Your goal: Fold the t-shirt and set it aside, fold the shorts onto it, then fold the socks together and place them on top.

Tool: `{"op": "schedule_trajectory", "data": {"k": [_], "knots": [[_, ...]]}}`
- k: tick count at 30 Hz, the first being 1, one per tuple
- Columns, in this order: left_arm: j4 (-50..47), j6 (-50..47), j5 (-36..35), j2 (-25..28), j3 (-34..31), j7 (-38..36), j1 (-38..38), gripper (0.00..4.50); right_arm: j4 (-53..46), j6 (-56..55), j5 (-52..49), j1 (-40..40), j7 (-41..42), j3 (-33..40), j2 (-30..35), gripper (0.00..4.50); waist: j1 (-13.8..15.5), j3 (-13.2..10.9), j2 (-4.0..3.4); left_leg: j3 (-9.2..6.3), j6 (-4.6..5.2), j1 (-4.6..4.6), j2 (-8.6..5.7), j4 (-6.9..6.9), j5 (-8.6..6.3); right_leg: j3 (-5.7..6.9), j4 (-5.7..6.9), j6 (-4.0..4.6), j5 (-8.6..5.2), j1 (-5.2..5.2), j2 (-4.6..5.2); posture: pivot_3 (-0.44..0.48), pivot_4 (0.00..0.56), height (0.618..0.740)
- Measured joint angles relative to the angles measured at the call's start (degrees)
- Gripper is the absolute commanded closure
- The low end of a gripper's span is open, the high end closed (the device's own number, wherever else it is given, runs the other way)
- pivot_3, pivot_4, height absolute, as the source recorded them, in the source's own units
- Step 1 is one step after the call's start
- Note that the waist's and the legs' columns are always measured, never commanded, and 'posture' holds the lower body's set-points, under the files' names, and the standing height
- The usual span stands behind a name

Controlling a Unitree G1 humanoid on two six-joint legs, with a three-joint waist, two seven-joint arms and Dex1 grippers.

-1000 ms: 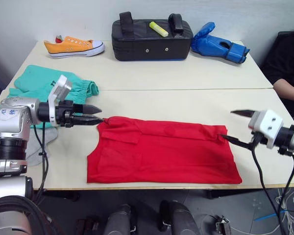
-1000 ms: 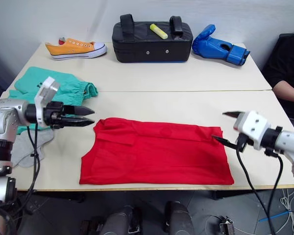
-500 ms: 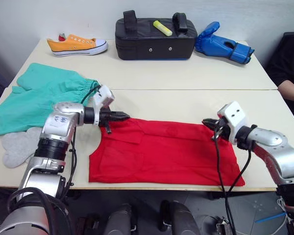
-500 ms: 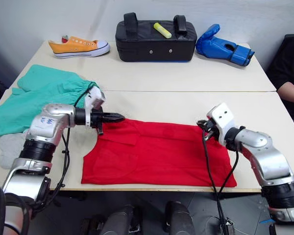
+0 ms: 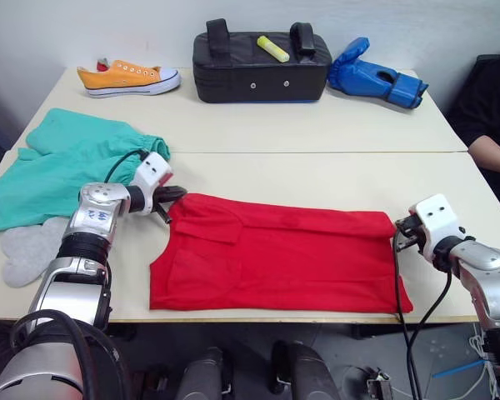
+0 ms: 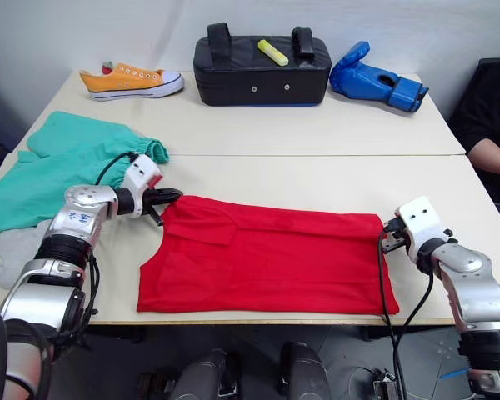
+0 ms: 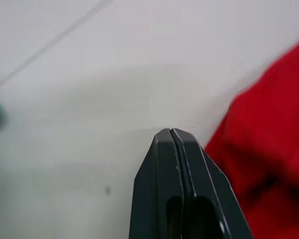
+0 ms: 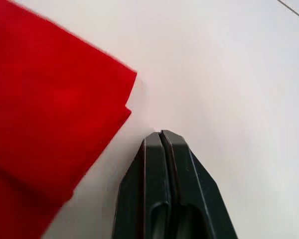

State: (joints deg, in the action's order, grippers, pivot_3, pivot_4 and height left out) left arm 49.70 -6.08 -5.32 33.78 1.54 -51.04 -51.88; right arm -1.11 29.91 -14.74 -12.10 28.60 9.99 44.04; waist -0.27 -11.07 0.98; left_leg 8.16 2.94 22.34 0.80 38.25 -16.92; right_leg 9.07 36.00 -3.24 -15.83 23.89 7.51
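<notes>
The red t-shirt lies flat in a wide strip near the table's front edge. My left gripper is shut and rests on the table at the shirt's far left corner. The left wrist view has its closed tips on bare tabletop with red cloth just beside them. My right gripper is shut at the shirt's far right corner, its tips likewise on bare table next to the cloth's corner. Neither holds cloth. The teal shorts lie spread at the left. The grey socks lie in front of them.
Along the back edge stand an orange sneaker, a black padded bag with a yellow marker on top, and a blue boxing glove. A person's arm rests at the far right.
Both grippers went from open to shut. Half a second ago they reached in over the shirt's far edge; now each has drawn outward to its corner. The camera view barely shifted.
</notes>
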Motion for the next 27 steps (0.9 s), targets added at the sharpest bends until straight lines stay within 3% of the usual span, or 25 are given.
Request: {"op": "schedule_trajectory", "data": {"k": [4, 8, 11, 18, 24, 27], "knots": [[-8.7, -6.2, -6.0, 0.6, -3.4, -6.5, -1.2, 4.50, -7.9, 2.8, -3.9, -1.0, 0.9, 2.7, -0.4, 4.48, 0.0, 0.0, -0.01, 0.02, 0.00, -0.06, 0.00, 0.00, 0.00, 0.00, -0.02, 0.00, 0.00, -0.11, -0.04, 0.000, 0.150, 0.740], [-24.5, -16.3, -10.6, 3.7, -2.8, -13.2, 7.0, 4.50, -15.0, 5.3, -5.6, 0.5, 1.0, 0.5, -4.1, 4.48, -0.4, 0.0, -0.01, 0.04, 0.00, -0.14, 0.00, -0.10, 0.00, -0.06, -0.01, 0.00, 0.00, -0.16, -0.08, 0.000, 0.150, 0.740], [-30.7, -20.7, -11.1, 3.8, -0.6, -14.0, 12.5, 4.50, -16.6, 6.8, -5.4, 2.0, 0.6, -3.6, -6.3, 4.48, -0.1, 0.0, -0.01, 0.04, 0.00, -0.11, -0.01, -0.02, 0.00, -0.06, -0.06, 0.00, -0.01, -0.15, -0.06, 0.000, 0.150, 0.740], [-31.8, -23.4, -5.6, 5.0, 2.5, -8.2, 15.9, 4.50, -12.1, 7.3, 1.4, 2.1, -2.4, -7.7, -5.9, 4.48, 0.4, 0.0, 0.00, -0.03, 0.02, -0.14, -0.07, -0.05, -0.05, -0.08, -0.10, -0.04, 0.02, -0.17, 0.04, 0.000, 0.150, 0.740], [-38.3, -27.4, -6.2, 12.0, 1.9, -10.8, 22.5, 4.50, -9.0, 7.1, 3.5, 2.4, -2.6, -4.4, -3.5, 4.48, 0.2, 0.1, 0.03, -0.03, -0.07, -0.27, -0.02, -0.11, -0.09, -0.08, -0.14, 0.03, -0.03, -0.24, 0.03, 0.000, 0.150, 0.740], [-37.8, -28.3, -6.9, 12.6, 0.8, -11.0, 23.1, 4.50, -8.8, 7.5, 2.3, 2.0, -2.0, -2.7, -4.5, 4.48, 0.2, 0.1, -0.01, -0.05, -0.38, -0.27, -0.01, -0.12, -0.26, -0.08, -0.08, 0.04, -0.03, -0.21, 0.04, 0.000, 0.150, 0.740]]}}
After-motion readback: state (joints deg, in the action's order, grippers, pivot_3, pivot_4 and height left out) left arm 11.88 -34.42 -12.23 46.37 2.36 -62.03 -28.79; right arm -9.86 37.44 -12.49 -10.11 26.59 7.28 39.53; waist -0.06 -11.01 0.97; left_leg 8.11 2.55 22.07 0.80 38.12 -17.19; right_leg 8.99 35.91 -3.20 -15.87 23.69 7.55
